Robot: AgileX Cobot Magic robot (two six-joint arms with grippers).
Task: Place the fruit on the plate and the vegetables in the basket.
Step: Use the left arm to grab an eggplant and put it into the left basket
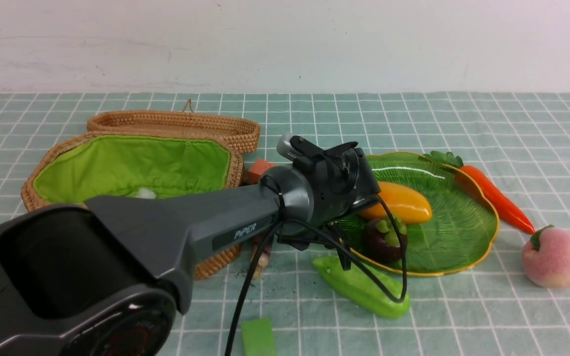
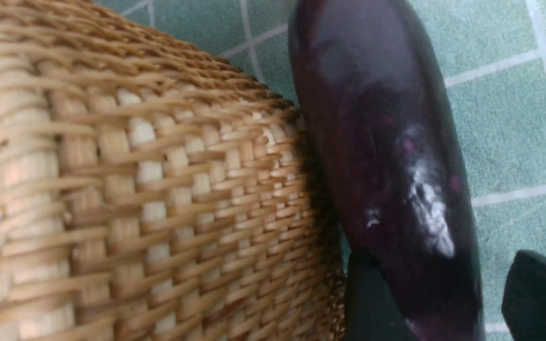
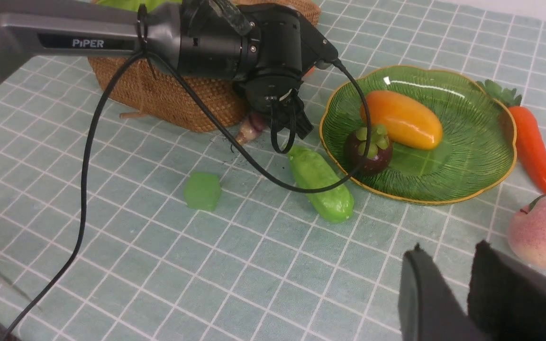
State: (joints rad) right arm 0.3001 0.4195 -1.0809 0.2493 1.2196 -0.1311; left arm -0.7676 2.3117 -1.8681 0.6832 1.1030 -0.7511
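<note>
The left arm (image 1: 191, 222) fills the near left of the front view, its wrist and black cable (image 1: 245, 296) covering the ground between the basket (image 1: 218, 262) and the plate (image 1: 468, 232). The wicker basket stands open at the left, green lining showing, its lid (image 1: 176, 123) lying behind. The green glass plate, to the right, holds the mango (image 1: 399, 201) and the mangosteen (image 1: 384, 240). The gourd (image 1: 359, 287) lies on the cloth (image 1: 512, 128) just before the plate's near edge, the carrot (image 1: 495, 198) along its right rim, the peach (image 1: 554, 257) nearer and further right. An orange-red cube (image 1: 259, 169) sits by the basket's far right corner; a green cube (image 1: 258, 337) lies nearest the robot. Everything rests on a pale green checked cloth before a white wall (image 1: 285, 39). The eggplant (image 2: 386, 166) lies on the cloth, touching the basket's outer wall, long axis running near to far, pale stem end toward the robot. The left gripper (image 2: 441, 258) straddles it, jaws parted, one finger (image 2: 538, 293) clear of the skin. The right gripper (image 3: 450, 248) hovers near the peach, a narrow gap between its fingers, empty.
</note>
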